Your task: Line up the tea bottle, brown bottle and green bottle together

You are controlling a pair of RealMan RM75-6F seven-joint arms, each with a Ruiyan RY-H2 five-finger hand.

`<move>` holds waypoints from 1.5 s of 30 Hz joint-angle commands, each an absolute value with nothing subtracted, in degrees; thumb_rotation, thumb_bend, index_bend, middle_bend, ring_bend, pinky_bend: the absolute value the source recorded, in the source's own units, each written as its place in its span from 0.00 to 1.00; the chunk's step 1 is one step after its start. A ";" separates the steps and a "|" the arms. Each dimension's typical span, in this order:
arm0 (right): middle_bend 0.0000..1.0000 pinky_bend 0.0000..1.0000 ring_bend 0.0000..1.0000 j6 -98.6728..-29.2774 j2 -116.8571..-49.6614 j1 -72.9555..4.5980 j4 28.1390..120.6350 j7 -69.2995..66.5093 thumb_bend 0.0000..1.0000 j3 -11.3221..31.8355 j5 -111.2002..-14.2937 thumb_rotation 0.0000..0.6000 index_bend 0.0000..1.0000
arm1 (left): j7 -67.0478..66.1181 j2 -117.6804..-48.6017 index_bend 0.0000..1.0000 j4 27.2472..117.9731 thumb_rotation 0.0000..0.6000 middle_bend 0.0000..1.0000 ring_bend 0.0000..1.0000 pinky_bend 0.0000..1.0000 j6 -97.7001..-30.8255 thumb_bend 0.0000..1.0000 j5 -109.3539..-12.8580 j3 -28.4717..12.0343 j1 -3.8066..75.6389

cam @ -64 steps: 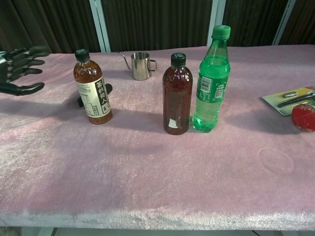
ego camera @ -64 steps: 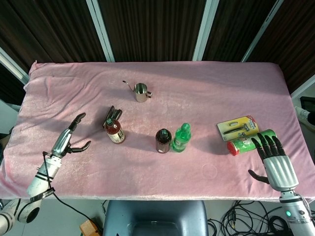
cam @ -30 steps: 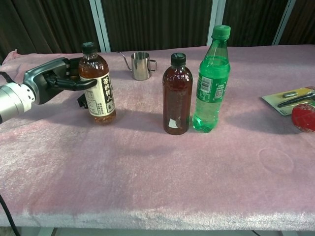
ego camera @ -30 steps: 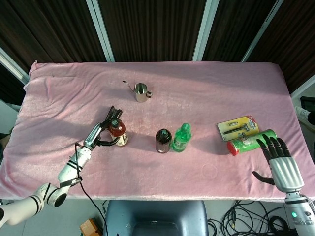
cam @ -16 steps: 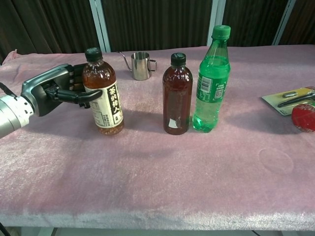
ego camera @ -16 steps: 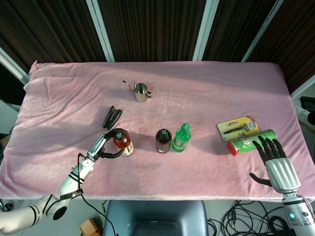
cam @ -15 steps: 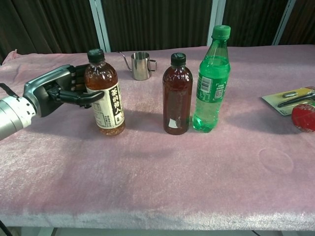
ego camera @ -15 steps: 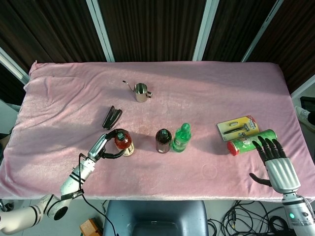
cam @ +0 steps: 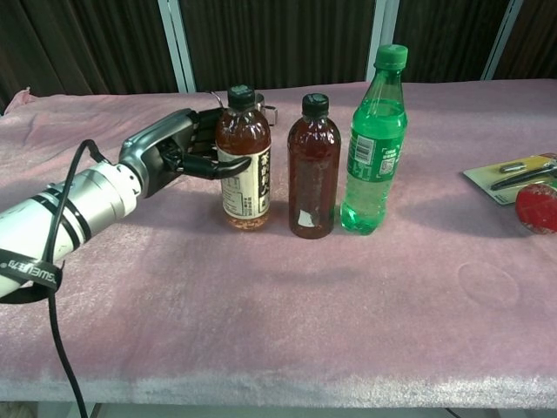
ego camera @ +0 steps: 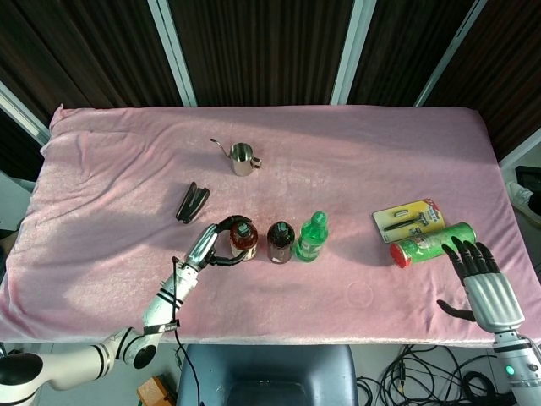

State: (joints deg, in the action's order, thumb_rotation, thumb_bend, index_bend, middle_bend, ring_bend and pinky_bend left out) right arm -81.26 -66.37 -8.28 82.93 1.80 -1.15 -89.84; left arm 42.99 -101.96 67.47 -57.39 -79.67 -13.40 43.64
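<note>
The tea bottle (cam: 244, 165) (ego camera: 244, 238) is held upright just above the pink cloth, just left of the brown bottle (cam: 313, 170) (ego camera: 280, 240). Beside that stands the green bottle (cam: 376, 144) (ego camera: 311, 236), so the three form a row. My left hand (cam: 178, 152) (ego camera: 211, 243) grips the tea bottle from its left side, fingers wrapped around its upper body. My right hand (ego camera: 482, 277) hovers open at the table's front right corner, fingers spread, near a green can; the chest view does not show it.
A steel pitcher (ego camera: 242, 158) (cam: 248, 117) stands behind the bottles. A black clip (ego camera: 192, 202) lies left of them. At the right lie a packaged tool (ego camera: 409, 218) (cam: 513, 173) and a green can with a red lid (ego camera: 429, 244) (cam: 537, 206).
My left hand has carried the tea bottle rightward from the left of the table to a spot beside the brown bottle. The right hand has barely shifted.
</note>
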 commanded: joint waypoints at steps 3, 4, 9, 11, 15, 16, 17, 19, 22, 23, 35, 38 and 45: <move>0.00 0.02 0.00 -81.26 -66.06 -8.08 81.94 -0.05 0.28 -0.96 -89.70 1.00 0.00 | 41.99 -102.27 0.56 67.56 1.00 0.56 0.33 0.29 -55.90 0.40 -78.47 -14.15 44.50; 0.00 0.02 0.00 -81.30 -66.02 -8.04 81.78 -0.36 0.28 -0.93 -89.72 1.00 0.00 | 41.94 -102.35 0.56 67.40 1.00 0.56 0.33 0.29 -55.48 0.40 -78.23 -14.15 44.61; 0.00 0.02 0.00 -81.44 -65.89 -7.82 80.99 -1.60 0.28 -0.90 -89.84 1.00 0.00 | 41.88 -102.68 0.56 66.45 1.00 0.56 0.32 0.28 -53.74 0.40 -77.44 -14.01 45.01; 0.00 0.02 0.00 -81.48 -65.91 -7.75 80.78 -1.85 0.28 -0.88 -89.87 1.00 0.00 | 42.05 -102.71 0.55 66.36 1.00 0.56 0.32 0.27 -53.57 0.40 -77.39 -14.08 45.08; 0.00 0.02 0.00 -81.35 -65.98 -7.72 80.62 -2.00 0.28 -0.77 -89.84 1.00 0.00 | 42.68 -102.37 0.49 66.59 1.00 0.49 0.27 0.25 -52.62 0.39 -77.74 -13.79 45.41; 0.00 0.02 0.00 -81.35 -65.98 -7.71 80.65 -1.99 0.28 -0.74 -89.86 1.00 0.00 | 42.93 -102.13 0.45 66.77 1.00 0.46 0.26 0.24 -52.16 0.39 -77.82 -13.65 45.51; 0.00 0.02 0.00 -81.37 -65.97 -7.70 80.69 -1.93 0.28 -0.72 -89.88 1.00 0.00 | 43.20 -102.00 0.42 66.92 1.00 0.42 0.24 0.23 -52.00 0.38 -77.83 -13.63 45.53; 0.00 0.02 0.00 -81.50 -65.89 -7.66 80.86 -1.87 0.28 -0.65 -89.95 1.00 0.00 | 43.19 -101.89 0.36 66.84 1.00 0.37 0.20 0.20 -51.92 0.38 -78.07 -13.39 45.53; 0.00 0.02 0.00 -81.57 -65.80 -7.59 81.02 -1.79 0.28 -0.58 -89.99 1.00 0.00 | 43.37 -101.49 0.22 67.17 1.00 0.21 0.08 0.10 -51.47 0.35 -78.12 -13.14 45.52; 0.00 0.02 0.00 -81.57 -65.78 -7.57 81.06 -1.81 0.28 -0.56 -89.98 1.00 0.00 | 43.38 -101.51 0.17 67.19 1.00 0.15 0.05 0.09 -51.74 0.34 -78.11 -13.22 45.43; 0.00 0.02 0.00 -82.18 -65.62 -7.19 81.86 -1.34 0.28 -0.44 -90.36 1.00 0.00 | 41.60 -97.83 0.00 70.57 1.00 0.00 0.00 0.02 -57.08 0.32 -80.85 -11.80 42.68; 0.00 0.02 0.00 -82.96 -65.36 -6.75 82.44 -1.19 0.28 -0.41 -90.47 1.00 0.00 | 35.21 -92.06 0.00 72.13 1.00 0.00 0.00 0.00 -62.70 0.32 -85.20 -8.22 39.23; 0.00 0.01 0.00 -85.31 -66.73 -4.46 85.12 6.82 0.28 2.31 -84.49 1.00 0.00 | -5.15 -78.55 0.00 72.78 1.00 0.01 0.00 0.00 -82.76 0.32 -82.81 -0.87 20.12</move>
